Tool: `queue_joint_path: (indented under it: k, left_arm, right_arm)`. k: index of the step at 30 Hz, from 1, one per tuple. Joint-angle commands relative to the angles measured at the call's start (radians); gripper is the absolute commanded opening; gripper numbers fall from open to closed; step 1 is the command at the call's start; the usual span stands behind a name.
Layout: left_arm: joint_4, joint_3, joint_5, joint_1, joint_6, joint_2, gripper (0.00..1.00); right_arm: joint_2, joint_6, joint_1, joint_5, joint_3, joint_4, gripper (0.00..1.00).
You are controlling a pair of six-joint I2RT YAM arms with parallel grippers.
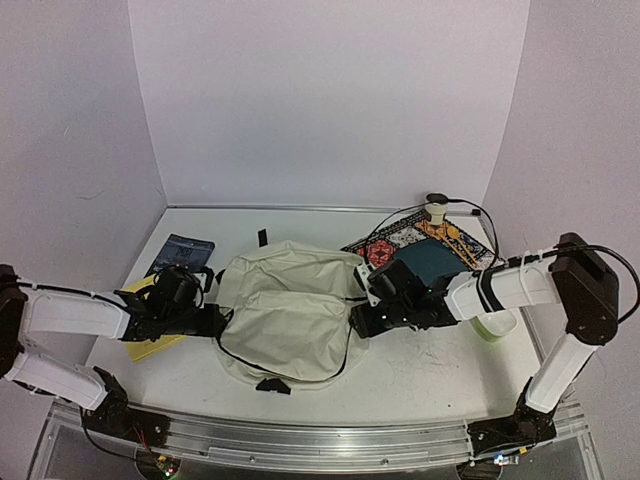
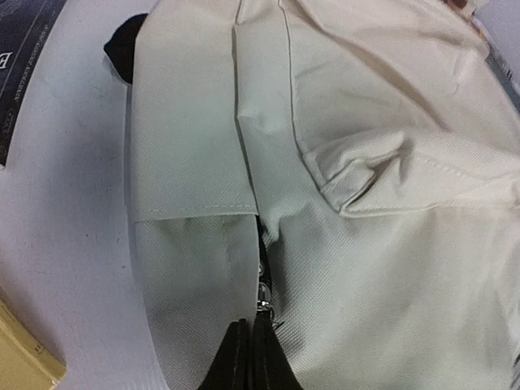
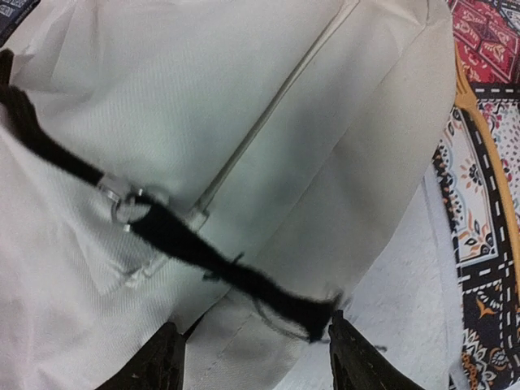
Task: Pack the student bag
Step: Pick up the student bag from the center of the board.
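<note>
The student bag [image 1: 290, 310] lies flat in the middle of the table, cream fabric with black zipper lines. My left gripper [image 1: 215, 322] is at its left edge. In the left wrist view the bag [image 2: 390, 162] fills the frame, and my left gripper [image 2: 250, 325] is shut, its tips at the fabric edge just short of the metal zipper pull [image 2: 265, 305]. My right gripper [image 1: 360, 318] is at the bag's right edge. In the right wrist view it [image 3: 253, 325] stands open over the bag [image 3: 244, 122], and a black strap end [image 3: 244, 280] lies loose between its fingers.
A dark blue book [image 1: 180, 252] and a yellow pad [image 1: 150, 345] lie left of the bag. A colourful patterned mat [image 1: 420, 240] with a dark teal item [image 1: 432, 262] is on the right. A green cup [image 1: 492, 325] sits under the right arm. A black cable [image 1: 480, 215] runs at the back.
</note>
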Motion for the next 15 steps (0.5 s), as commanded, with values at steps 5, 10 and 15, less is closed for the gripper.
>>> queue_joint_path:
  k: [5, 10, 15]
  left_arm:
    - [0.224, -0.159, 0.076, 0.004, -0.209, -0.253, 0.00]
    - [0.320, -0.235, 0.085, 0.004, -0.307, -0.324, 0.00]
    - [0.446, -0.310, 0.118, 0.004, -0.406, -0.347, 0.00]
  right_arm:
    - [-0.002, -0.074, -0.020, -0.033, 0.122, -0.032, 0.58]
    - [-0.069, -0.050, 0.028, -0.057, 0.135, -0.061, 0.57]
    - [-0.130, -0.005, 0.093, -0.104, 0.156, -0.062, 0.59]
